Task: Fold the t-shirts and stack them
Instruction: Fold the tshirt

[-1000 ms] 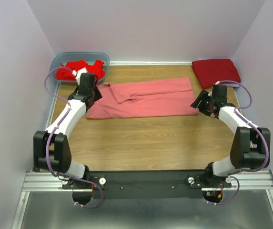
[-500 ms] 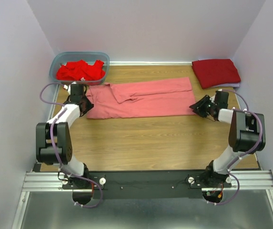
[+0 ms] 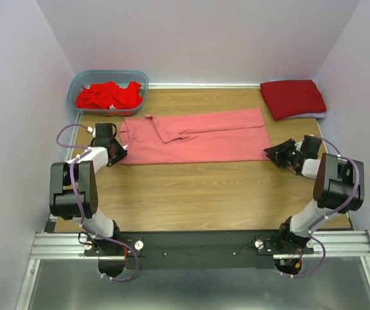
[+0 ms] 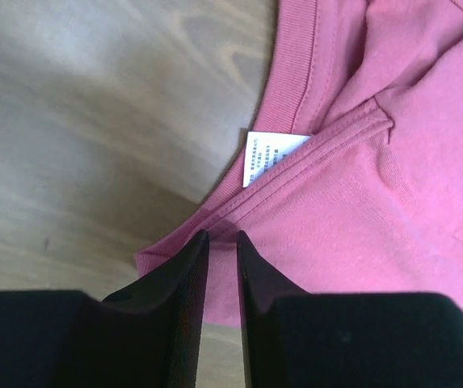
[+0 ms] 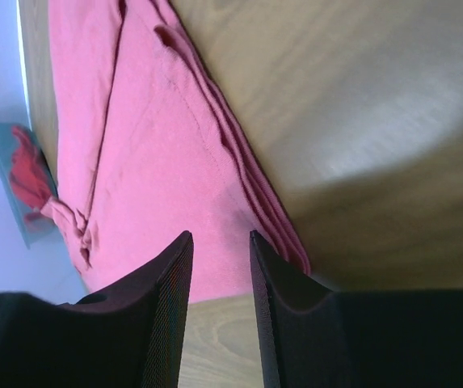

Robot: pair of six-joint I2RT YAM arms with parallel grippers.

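In the far left corner a translucent blue-grey tub [image 3: 75, 82] holds a loose heap of bright red t-shirts [image 3: 107, 95]. Just near of it the left arm [image 3: 89, 157] lies low over the counter [image 3: 204, 194]. The left jaws point right at the near left corner of the salmon-pink t-shirt [image 3: 197, 134]. In the left wrist view they are drawn in to a narrow slit, with the shirt's hem [image 4: 239, 212] running up to their tips and a white label [image 4: 270, 155] showing just beyond. Whether cloth is pinched between them I cannot tell.

The salmon-pink shirt lies flat across the far middle of the counter, folded lengthwise into a long band, with a sleeve folded over near its left end.

At its near right corner the right arm [image 3: 330, 175] also reaches in low. The right jaws point left and stand partly apart over the shirt's layered edge [image 5: 251, 202]; whether they grip it I cannot tell.

In the far right corner a darker crimson t-shirt [image 3: 293, 98] lies folded into a neat rectangle, just clear of the pink one.
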